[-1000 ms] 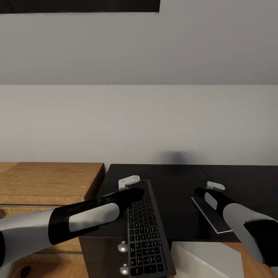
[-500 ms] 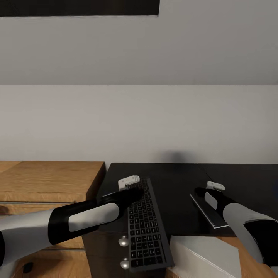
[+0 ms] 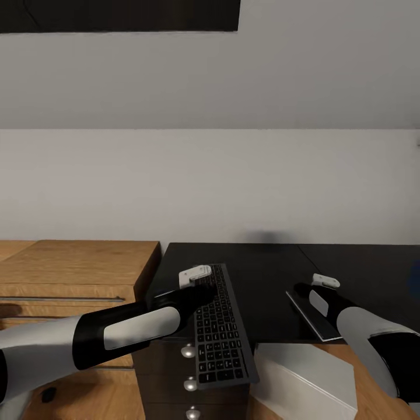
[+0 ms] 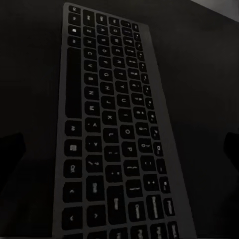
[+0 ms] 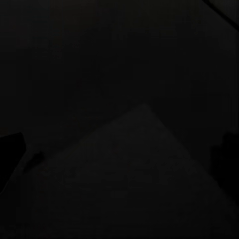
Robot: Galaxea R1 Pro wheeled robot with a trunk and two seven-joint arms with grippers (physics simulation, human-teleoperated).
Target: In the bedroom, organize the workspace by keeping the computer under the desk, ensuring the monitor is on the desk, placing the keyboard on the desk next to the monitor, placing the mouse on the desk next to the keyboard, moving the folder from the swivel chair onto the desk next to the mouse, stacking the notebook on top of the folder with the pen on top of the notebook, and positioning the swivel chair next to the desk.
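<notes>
The keyboard [image 3: 220, 326] lies lengthwise on the glossy black bench [image 3: 262, 280], its far end up on the top and its near end jutting out past the front edge, above the drawer unit's round silver knobs [image 3: 188, 351]. In the left wrist view the keyboard [image 4: 112, 139] runs the length of the frame, dark keys in a thin frame, with the dark bench top all around it. The left tool [image 3: 195, 275] sits at the keyboard's far left corner, touching or just over its edge — whether its fingers are spread or pinching the frame I cannot tell, since they are hidden behind the wrist.

To the right, well apart from the keyboard, a thin dark notebook [image 3: 309, 315] with pale edges lies flat on the bench near the front edge, partly covered by the right forearm. The right tool [image 3: 325, 282] is over its far end; its state I cannot tell either. The right wrist view is almost wholly dark, with a faintly lighter angled shape — too dim to name.

Below the bench's front edge, on the right, stands the white box of the computer [image 3: 303, 382], its top corner showing. Left of the bench, touching its side, is a light wooden drawer chest [image 3: 76, 268]. Behind everything rises a plain grey wall [image 3: 210, 181] and a dark-framed skylight [image 3: 116, 14] at the top.
</notes>
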